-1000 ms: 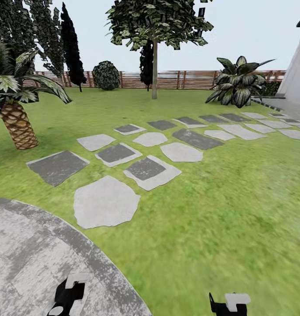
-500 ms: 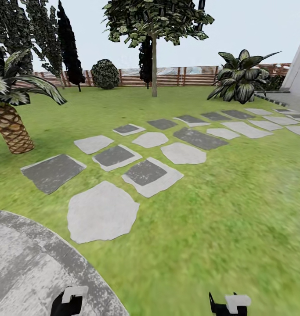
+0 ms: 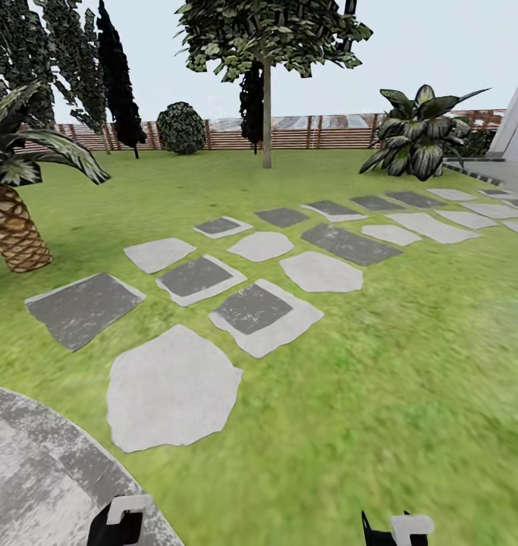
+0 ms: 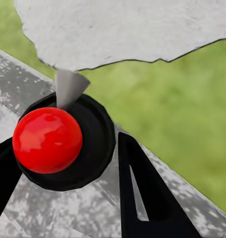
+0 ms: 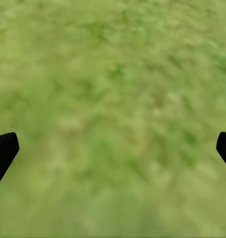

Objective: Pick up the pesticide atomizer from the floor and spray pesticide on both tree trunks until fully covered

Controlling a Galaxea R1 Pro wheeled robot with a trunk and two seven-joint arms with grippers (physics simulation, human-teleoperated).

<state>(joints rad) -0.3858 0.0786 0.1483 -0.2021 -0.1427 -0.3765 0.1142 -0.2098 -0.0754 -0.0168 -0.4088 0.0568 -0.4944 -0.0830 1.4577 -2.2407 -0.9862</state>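
Stepping stones run across the lawn from near left to far right. Palm at left. Tree stands behind the stones, w/ fence behind it.

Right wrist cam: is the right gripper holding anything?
No. The right gripper is open, its two black fingertips set far apart at the frame's edges with just blurred green grass between them.

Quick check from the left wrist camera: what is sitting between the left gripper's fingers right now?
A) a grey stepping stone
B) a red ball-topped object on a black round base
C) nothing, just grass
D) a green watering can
B: the red ball-topped object sits between the left gripper's fingers, above grey paving.
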